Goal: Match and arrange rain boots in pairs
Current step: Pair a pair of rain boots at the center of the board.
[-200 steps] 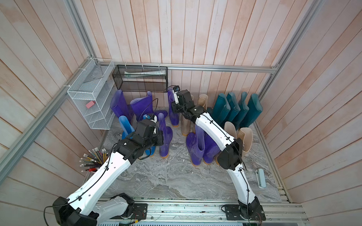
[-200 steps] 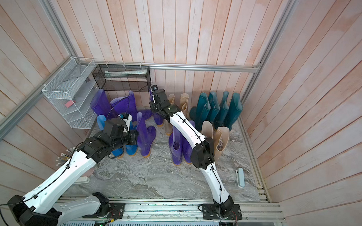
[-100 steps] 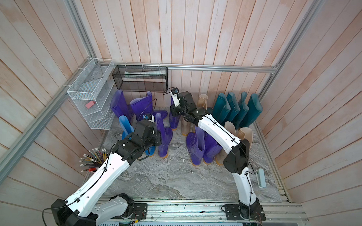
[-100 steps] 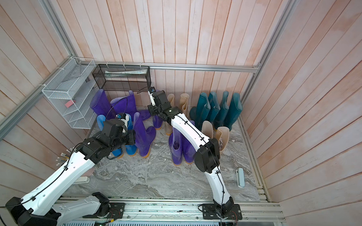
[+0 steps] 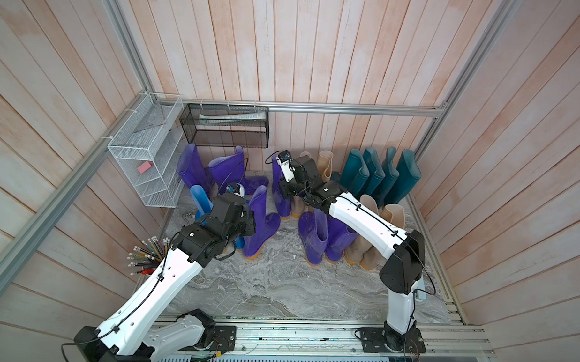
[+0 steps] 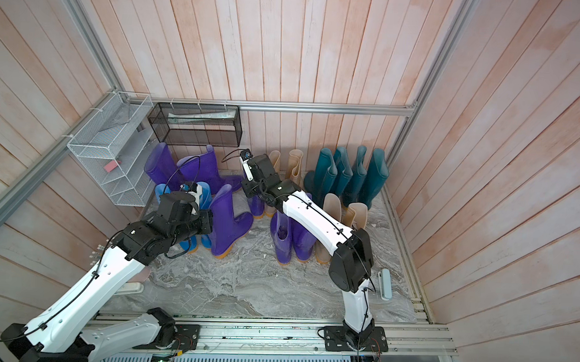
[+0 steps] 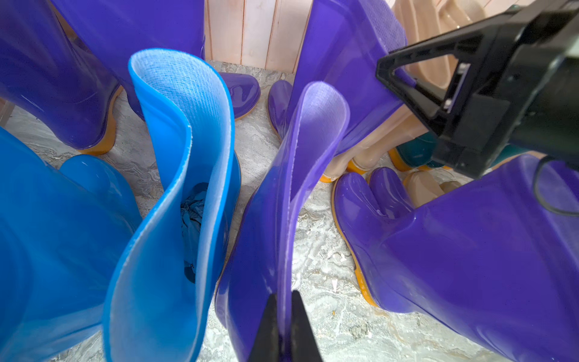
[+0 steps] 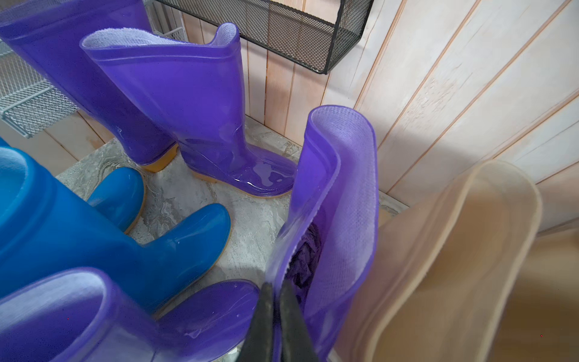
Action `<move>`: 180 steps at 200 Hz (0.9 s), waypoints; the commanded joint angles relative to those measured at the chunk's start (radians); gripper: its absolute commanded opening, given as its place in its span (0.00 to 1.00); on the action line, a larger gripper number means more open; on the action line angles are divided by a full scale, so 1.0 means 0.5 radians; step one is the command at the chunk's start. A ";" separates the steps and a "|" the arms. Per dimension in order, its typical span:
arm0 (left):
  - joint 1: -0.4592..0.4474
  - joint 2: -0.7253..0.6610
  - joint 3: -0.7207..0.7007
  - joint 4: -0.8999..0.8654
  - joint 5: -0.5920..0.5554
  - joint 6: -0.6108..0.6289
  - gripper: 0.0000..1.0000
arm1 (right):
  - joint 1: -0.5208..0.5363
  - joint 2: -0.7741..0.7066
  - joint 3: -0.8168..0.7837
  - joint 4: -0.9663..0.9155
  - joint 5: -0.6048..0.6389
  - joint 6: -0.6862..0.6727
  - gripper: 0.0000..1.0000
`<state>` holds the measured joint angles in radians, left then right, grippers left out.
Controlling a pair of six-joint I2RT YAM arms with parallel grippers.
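Pinched an upright purple boot [image 7: 315, 131] by its rim in the closed left gripper [image 7: 283, 297], beside the blue pair [image 5: 200, 198]. Clamped a second purple boot [image 8: 344, 188] in the right gripper [image 8: 276, 286], farther back beside beige boots [image 8: 470, 250]; both shafts vertical, floor [image 5: 288, 236] between.

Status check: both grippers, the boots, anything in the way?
Both shut: left gripper on front purple boot rim, right gripper on back purple boot rim. Blue boot and beige boot crowd close alongside.
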<state>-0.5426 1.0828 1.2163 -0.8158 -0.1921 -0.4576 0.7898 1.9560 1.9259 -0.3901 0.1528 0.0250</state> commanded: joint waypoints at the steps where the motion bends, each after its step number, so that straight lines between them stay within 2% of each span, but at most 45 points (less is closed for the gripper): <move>1: -0.019 -0.075 0.140 0.061 -0.058 -0.028 0.00 | 0.014 -0.153 -0.002 0.137 0.070 -0.056 0.00; 41: -0.034 -0.152 0.163 -0.071 -0.027 -0.081 0.00 | -0.001 -0.216 -0.044 0.119 0.027 -0.057 0.00; 72: -0.085 -0.190 0.056 -0.021 0.006 -0.192 0.00 | 0.047 -0.346 -0.201 0.139 0.015 -0.014 0.00; 116: -0.188 -0.121 -0.104 0.246 0.095 -0.277 0.00 | 0.168 -0.706 -0.694 0.260 0.035 0.161 0.00; 148: -0.299 0.017 -0.139 0.349 0.064 -0.308 0.00 | 0.312 -0.986 -1.045 0.321 0.071 0.327 0.00; 180: -0.384 0.041 -0.208 0.518 0.114 -0.358 0.00 | 0.429 -1.174 -1.220 0.288 0.154 0.415 0.00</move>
<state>-0.7147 1.0985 1.1343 -0.6815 -0.1524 -0.6071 0.9726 1.4433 1.3445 -0.3111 0.1814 0.1646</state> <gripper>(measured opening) 0.068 0.065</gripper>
